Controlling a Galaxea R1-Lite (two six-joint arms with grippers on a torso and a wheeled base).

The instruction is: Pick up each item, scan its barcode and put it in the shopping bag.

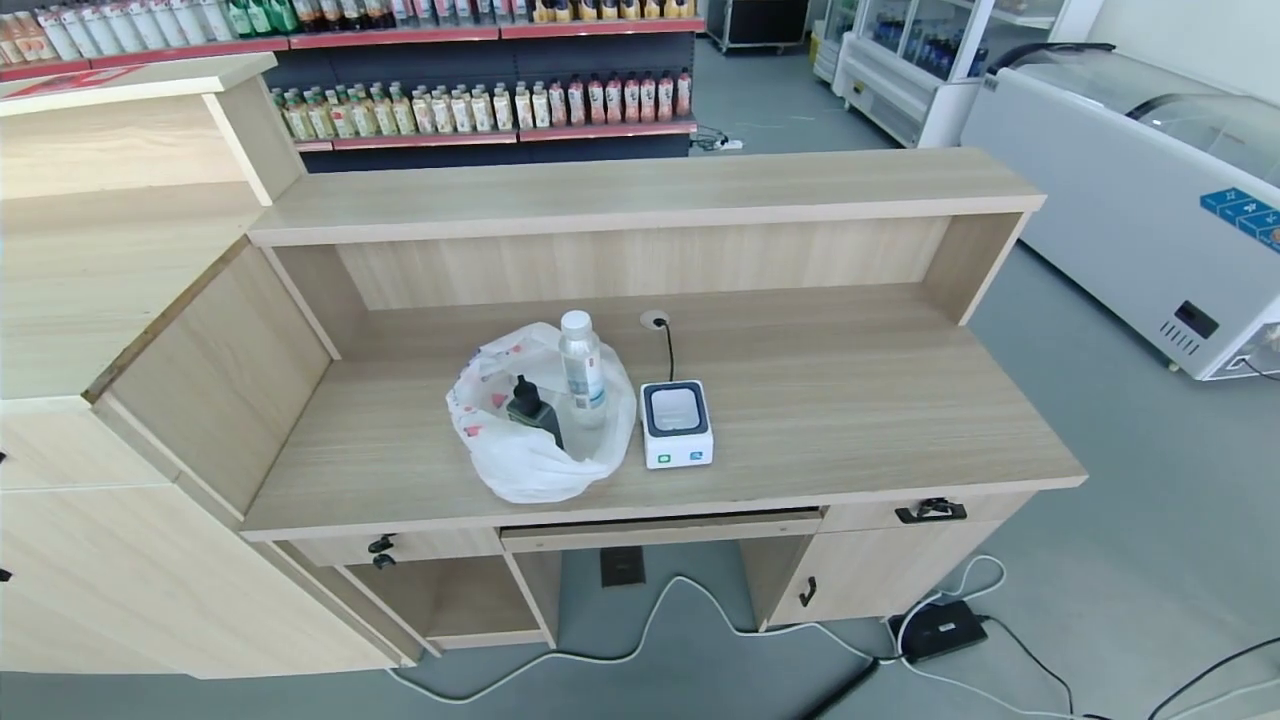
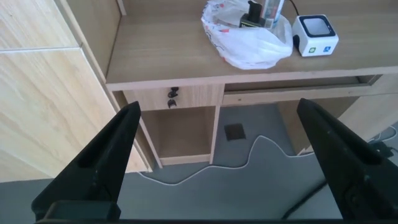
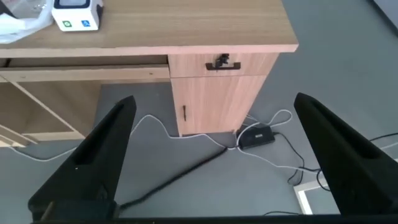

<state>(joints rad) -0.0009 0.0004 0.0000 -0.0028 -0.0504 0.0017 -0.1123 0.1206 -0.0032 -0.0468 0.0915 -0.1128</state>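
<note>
A white plastic shopping bag point(image 1: 520, 450) lies on the wooden counter point(image 1: 850, 400), left of the middle. Inside it stand a clear water bottle point(image 1: 581, 368) with a white cap and a dark bottle point(image 1: 533, 408). Right beside the bag sits the white barcode scanner point(image 1: 677, 423), its cable running to a hole at the back. The bag point(image 2: 249, 43) and scanner point(image 2: 316, 34) also show in the left wrist view, far beyond my left gripper point(image 2: 227, 162), which is open and low in front of the counter. My right gripper point(image 3: 217, 162) is open too, below the counter's right end, with the scanner point(image 3: 76, 14) far off.
A raised ledge point(image 1: 640, 190) runs behind the counter and a tall side cabinet point(image 1: 100, 300) stands to its left. Drawers and a cupboard door point(image 3: 214, 93) sit under the counter. Cables and a black power box point(image 1: 940, 628) lie on the floor. A freezer point(image 1: 1150, 190) stands at the right.
</note>
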